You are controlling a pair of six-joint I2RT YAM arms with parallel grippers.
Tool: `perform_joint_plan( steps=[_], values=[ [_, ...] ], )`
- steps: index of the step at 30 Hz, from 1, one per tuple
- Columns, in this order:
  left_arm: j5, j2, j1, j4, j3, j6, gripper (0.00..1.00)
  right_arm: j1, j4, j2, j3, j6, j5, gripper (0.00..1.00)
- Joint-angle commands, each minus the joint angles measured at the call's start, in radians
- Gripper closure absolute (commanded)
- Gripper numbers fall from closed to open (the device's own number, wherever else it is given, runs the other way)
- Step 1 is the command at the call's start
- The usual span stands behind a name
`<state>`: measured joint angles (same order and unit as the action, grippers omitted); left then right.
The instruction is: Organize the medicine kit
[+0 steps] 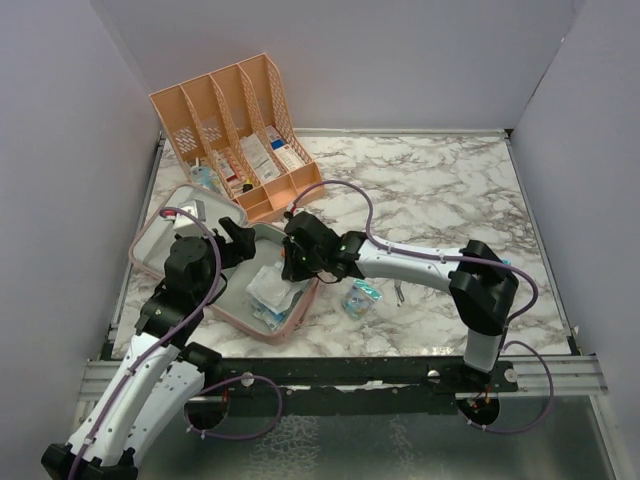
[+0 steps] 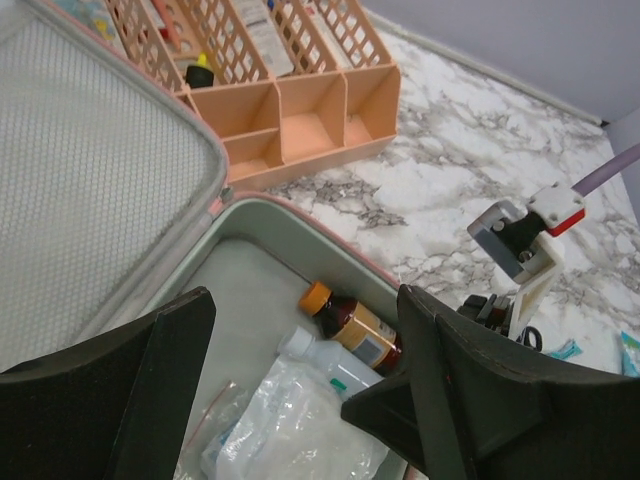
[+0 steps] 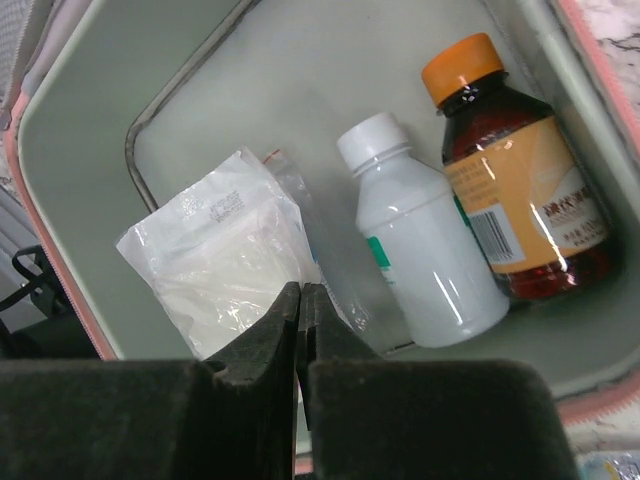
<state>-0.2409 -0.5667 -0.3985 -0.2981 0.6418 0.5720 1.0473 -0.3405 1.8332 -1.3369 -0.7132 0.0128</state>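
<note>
Now the medicine kit (image 1: 158,240), a flat pink zip case lined pale green, lies open at the left of the marble-veined desk (image 1: 430,190). Inside lie a glossy amber bottle (image 3: 520,200), a white plastic bottle (image 3: 425,250) and a crinkled clear bag (image 3: 215,270). The right end effector (image 3: 302,300) is clenched over the bag; the left end effector (image 1: 238,238) hangs released above the case. A peach lattice organizer (image 1: 235,130) stands behind, by plain pale walls (image 1: 400,60).
</note>
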Motion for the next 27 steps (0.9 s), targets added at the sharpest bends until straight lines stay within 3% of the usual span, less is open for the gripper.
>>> perform_joint_plan(
  steps=[1,11,16,18,27],
  values=[
    [0.001,-0.01,0.004,-0.019,-0.04,0.095,0.23,0.014,-0.013,0.067,-0.08,0.007,-0.012,0.99],
    [-0.014,-0.048,0.004,-0.044,-0.05,0.136,0.23,0.033,-0.111,0.098,-0.101,0.056,-0.106,0.97],
    [-0.013,-0.096,0.004,-0.093,-0.034,0.142,0.23,0.034,-0.134,0.067,-0.084,0.061,-0.135,0.7],
    [-0.01,-0.101,0.004,-0.112,-0.029,0.143,0.23,0.034,-0.143,0.056,-0.091,0.052,-0.105,0.64],
    [0.029,-0.108,0.004,-0.138,-0.002,0.148,0.23,0.034,-0.07,-0.002,-0.06,0.241,-0.086,0.65]
  ],
)
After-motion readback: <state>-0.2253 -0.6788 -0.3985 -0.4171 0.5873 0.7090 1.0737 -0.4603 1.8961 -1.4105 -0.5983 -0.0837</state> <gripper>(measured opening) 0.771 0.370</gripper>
